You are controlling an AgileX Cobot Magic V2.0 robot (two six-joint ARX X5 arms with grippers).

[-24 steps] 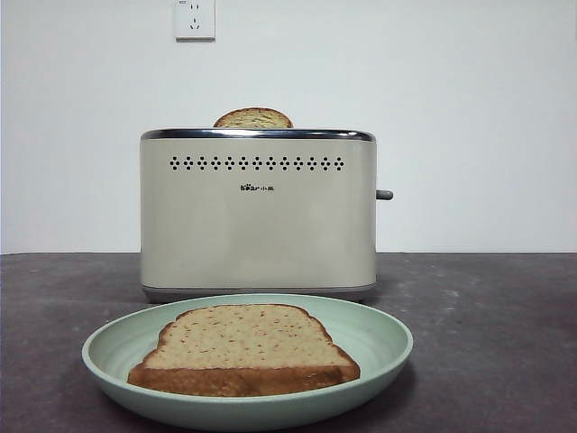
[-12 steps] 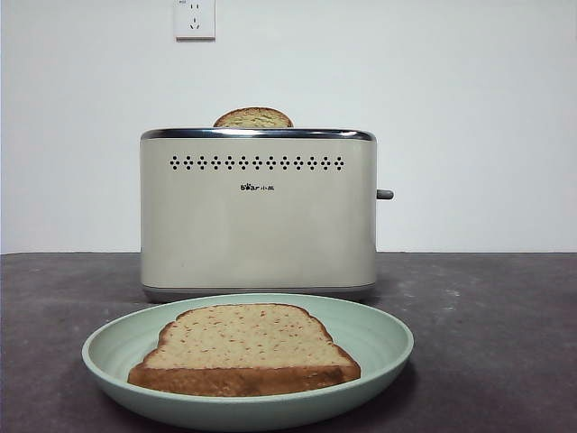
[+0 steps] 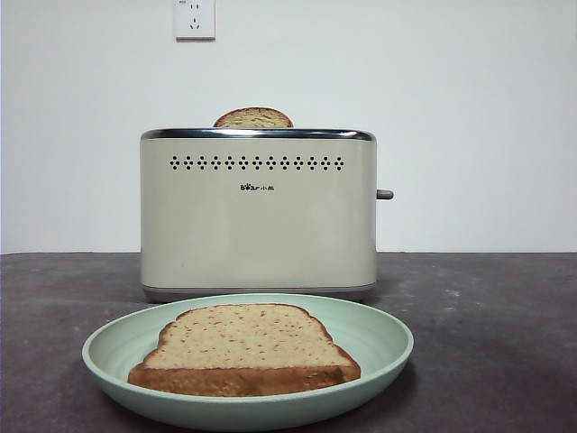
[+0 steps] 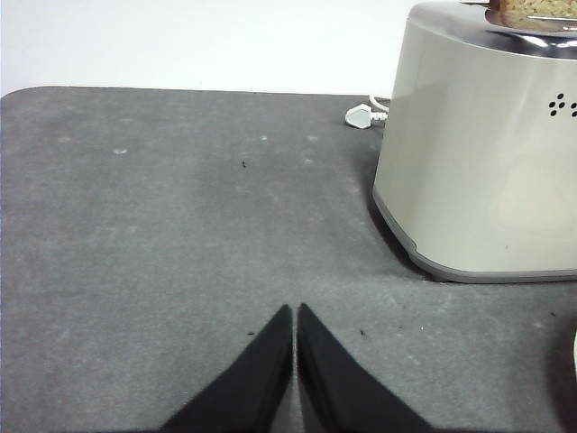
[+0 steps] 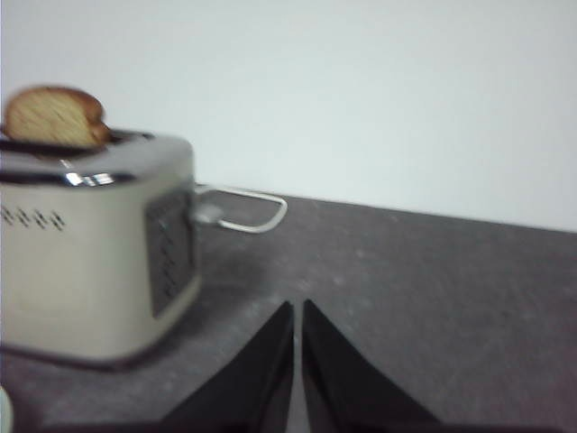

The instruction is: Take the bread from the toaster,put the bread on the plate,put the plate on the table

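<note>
The bread (image 3: 243,350) lies flat in the pale green plate (image 3: 379,338), which rests on the table (image 3: 487,325) in front of the cream toaster (image 3: 258,216). Neither arm shows in the front view. My left gripper (image 4: 295,311) is shut and empty over bare table, off to one side of the toaster (image 4: 478,153). My right gripper (image 5: 297,307) is also shut and empty, on the knob side of the toaster (image 5: 90,253).
A second slice (image 3: 253,118) pokes its domed top out of the toaster slot, also seen as a brown slice (image 5: 52,117). A white cable and plug (image 4: 361,115) lie behind the toaster. A wall socket (image 3: 195,18) is on the white wall.
</note>
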